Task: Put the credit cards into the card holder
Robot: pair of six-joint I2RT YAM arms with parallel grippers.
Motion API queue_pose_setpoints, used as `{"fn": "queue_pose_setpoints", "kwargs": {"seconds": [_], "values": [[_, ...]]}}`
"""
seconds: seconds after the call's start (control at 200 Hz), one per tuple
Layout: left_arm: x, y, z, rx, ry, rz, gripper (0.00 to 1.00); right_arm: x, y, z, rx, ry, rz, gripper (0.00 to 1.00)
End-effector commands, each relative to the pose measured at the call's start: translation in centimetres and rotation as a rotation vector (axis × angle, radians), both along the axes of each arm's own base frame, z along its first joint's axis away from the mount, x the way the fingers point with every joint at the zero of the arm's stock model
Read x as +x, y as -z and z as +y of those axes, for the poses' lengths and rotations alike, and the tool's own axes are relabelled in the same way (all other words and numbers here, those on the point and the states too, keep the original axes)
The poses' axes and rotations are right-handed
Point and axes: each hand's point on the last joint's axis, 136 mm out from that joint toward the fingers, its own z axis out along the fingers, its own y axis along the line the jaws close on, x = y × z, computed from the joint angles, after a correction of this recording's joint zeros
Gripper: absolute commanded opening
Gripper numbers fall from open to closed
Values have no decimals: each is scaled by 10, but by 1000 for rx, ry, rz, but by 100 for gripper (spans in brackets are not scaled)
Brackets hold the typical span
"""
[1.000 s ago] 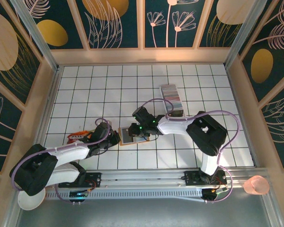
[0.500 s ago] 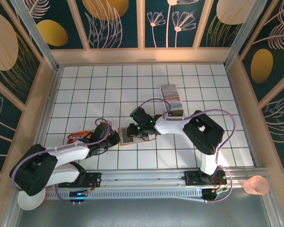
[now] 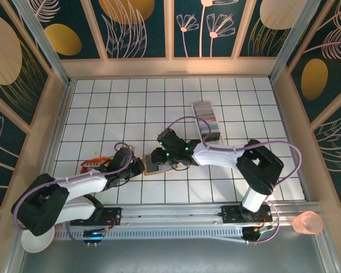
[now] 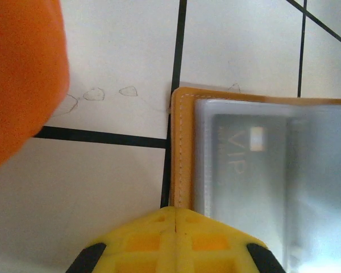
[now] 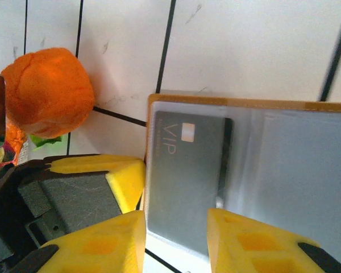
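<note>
You had only just begun this job, I think. One grey card with "VIP" on it sat under the clear pocket of the card holder, and it looked nearly all the way in. The rest of the credit cards stood on edge in a long row near the back of the table, well apart from the holder. So one card was in, or almost in, and many were left to go.

The card holder lay open and flat on the white squares, between your two arms, close to the front. From above, its long side ran across the table from left to right, tipped a little.

In the right wrist view, the grey card's long side ran up and down the picture. The "VIP" end was at the top, far from your fingers.

Your left gripper was closed tight, with its tips right at the tan edge of the holder. I could not tell if it pinched the leather or just pressed on it.

Your right gripper had its fingers partly apart, above the near end of the grey card. It did not look like it was squeezing anything.

An orange soft thing sat just beside the holder — not part of the job.
</note>
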Motion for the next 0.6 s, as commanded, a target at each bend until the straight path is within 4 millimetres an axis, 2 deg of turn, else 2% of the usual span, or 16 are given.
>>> {"fn": "queue_pose_setpoints", "kwargs": {"seconds": [0.0, 0.13, 0.25, 0.596], "values": [[-10, 7, 0, 10, 41, 17, 3, -1, 12, -35, -113, 107, -8, 35], [-10, 8, -1, 10, 48, 14, 3, -9, 28, -46, -152, 123, 32, 36], [-10, 8, -2, 12, 60, 15, 3, -14, 35, -47, -168, 133, 52, 36], [-11, 9, -4, 19, 86, 15, 3, -9, 53, -68, -320, 189, 27, 38]]}}
